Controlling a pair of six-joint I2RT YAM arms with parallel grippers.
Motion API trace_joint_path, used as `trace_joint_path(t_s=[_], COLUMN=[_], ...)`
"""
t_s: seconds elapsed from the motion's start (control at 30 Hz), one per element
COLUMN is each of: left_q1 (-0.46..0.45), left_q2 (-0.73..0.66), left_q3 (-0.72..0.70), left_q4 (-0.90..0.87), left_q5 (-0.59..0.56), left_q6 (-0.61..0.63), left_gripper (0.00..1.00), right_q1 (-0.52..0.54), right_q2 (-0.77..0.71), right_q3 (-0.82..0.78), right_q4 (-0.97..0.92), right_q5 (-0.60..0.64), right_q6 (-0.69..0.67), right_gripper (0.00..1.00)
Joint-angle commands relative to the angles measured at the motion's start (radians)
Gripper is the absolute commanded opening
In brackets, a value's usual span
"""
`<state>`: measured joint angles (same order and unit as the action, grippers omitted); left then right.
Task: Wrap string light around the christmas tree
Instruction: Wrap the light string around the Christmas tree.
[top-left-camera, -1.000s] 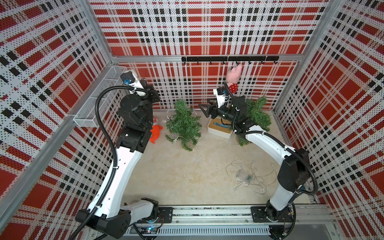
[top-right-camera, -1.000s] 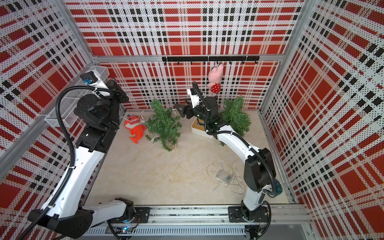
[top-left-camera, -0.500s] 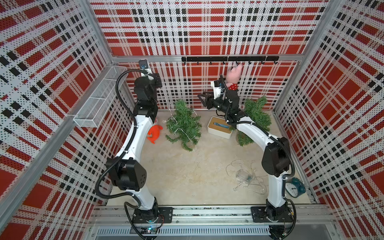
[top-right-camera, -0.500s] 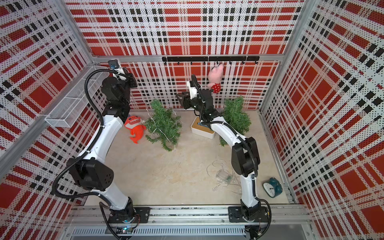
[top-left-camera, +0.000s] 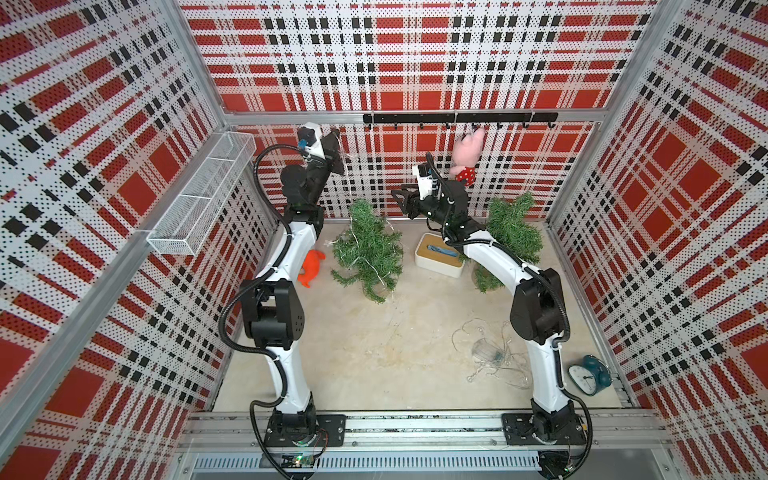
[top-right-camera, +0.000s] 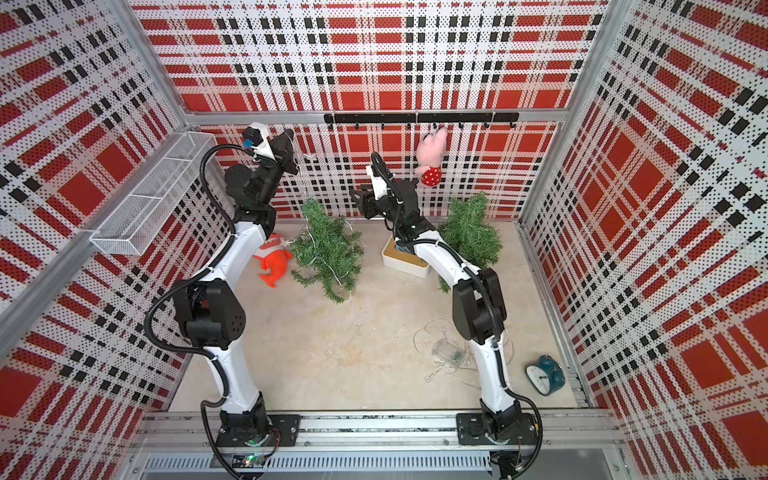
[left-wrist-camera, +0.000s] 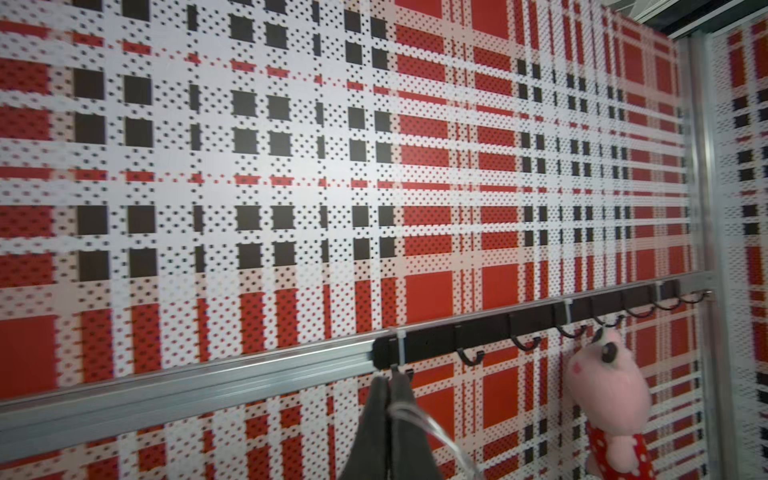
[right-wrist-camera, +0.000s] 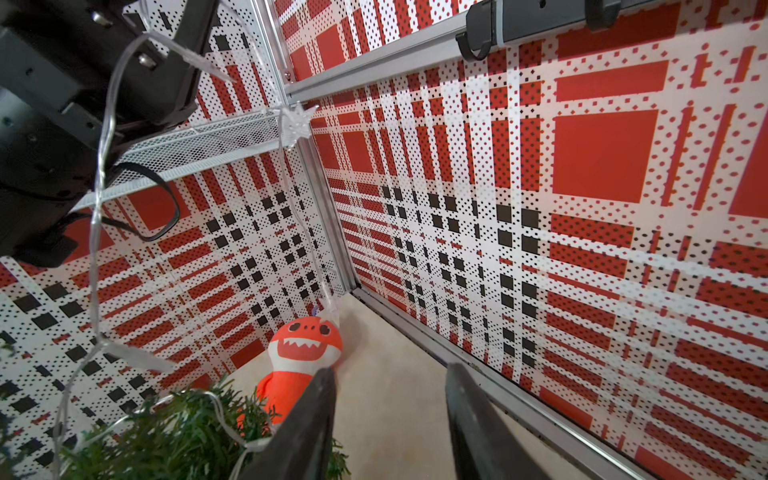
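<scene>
The string light (right-wrist-camera: 294, 124) runs up from the christmas tree (top-left-camera: 368, 253), looped over its branches at the back of the tabletop (top-left-camera: 374, 353), to my left hand (left-wrist-camera: 390, 376), clenched on the wire high by the back wall. My right hand (right-wrist-camera: 388, 374) hovers beside the treetop, released and empty. An orange plush (top-left-camera: 311, 270) lies just beside the tree. A clear tangle (top-left-camera: 486, 353) by the right arm may be the same strand.

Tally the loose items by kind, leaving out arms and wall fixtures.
Christmas trees: 2 (strung tree, bare tree)
Plush toys: 2 (pink plush, orange plush)
String lights: 2 (tree strand, floor heap)
Alarm clock: 1
White box: 1
Total: 8
</scene>
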<state>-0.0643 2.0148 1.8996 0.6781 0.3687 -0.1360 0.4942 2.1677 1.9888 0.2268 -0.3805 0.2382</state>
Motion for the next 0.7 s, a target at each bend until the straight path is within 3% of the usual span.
trace_joint_path(t_s=[0.0,0.13,0.3,0.53,0.67], left_q1=[-0.051,-0.083,-0.114,-0.161,-0.172], left_q2=[0.041,0.07,0.056,0.032,0.007], left_q3=[0.064,0.1,0.099,0.096,0.075], left_q4=[0.063,0.061,0.057,0.036,0.02], left_q5=[0.17,0.209,0.262,0.303,0.315], left_q6=[-0.112,-0.159,-0.191,-0.187,-0.178], left_gripper=[0.03,0.03,0.03,0.03,0.03], right_q1=[-0.004,-0.005,-0.004,0.0,0.003], right_q2=[0.025,0.028,0.036,0.099,0.171], right_q3=[0.031,0.024,0.034,0.103,0.215], right_q4=[0.005,0.003,0.013,0.066,0.045], right_q5=[-0.002,0.007,0.05,0.041,0.121], right_q6=[-0.048,-0.062,-0.075,-0.009,0.011], right_gripper=[0.57,0.74,0.84,0.87,0.82])
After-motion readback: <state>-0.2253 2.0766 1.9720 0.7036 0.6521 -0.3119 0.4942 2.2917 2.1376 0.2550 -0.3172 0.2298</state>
